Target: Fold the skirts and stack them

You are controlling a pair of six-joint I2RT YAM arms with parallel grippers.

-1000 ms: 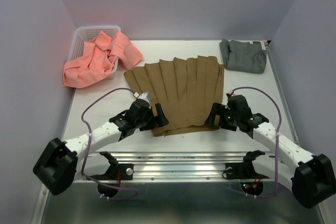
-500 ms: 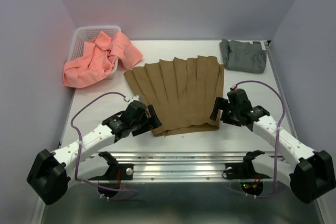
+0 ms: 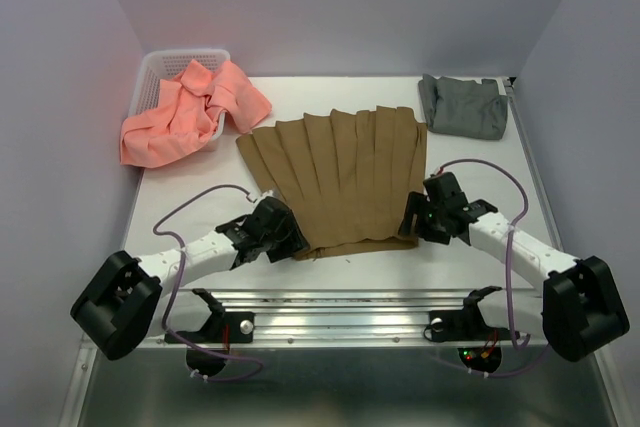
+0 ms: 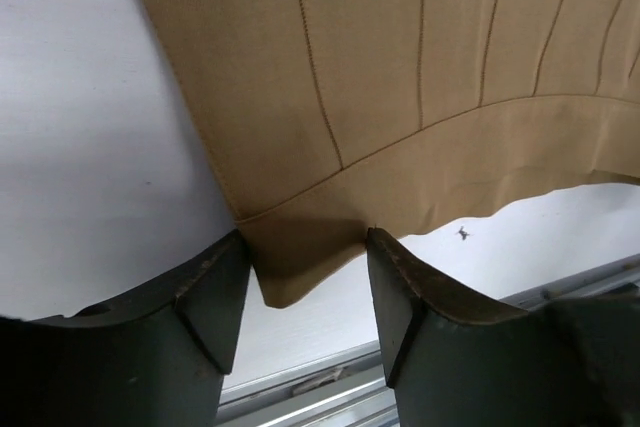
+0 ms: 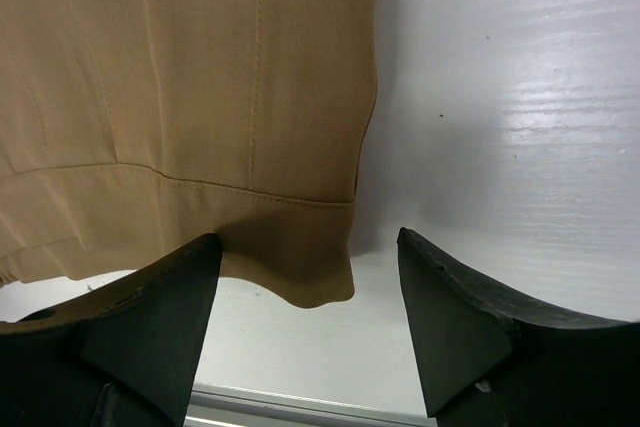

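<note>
White table [image 3: 190,162]: low-reaching arms — left tool [image 4: 305,277], right tool [image 5: 310,277] — straddle corners of tan skirt [image 3: 340,177] (jaws apart).

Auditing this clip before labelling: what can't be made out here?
Left wrist, right wrist: the frame edges cut off part of the tan skirt beyond the corners at the left gripper and right gripper.
Top view: the wrists hide how the jaws stand.
Top view: the pink skirt covers most of the inside of the basket.
Top view: grey skirt too small to count its folds.
</note>
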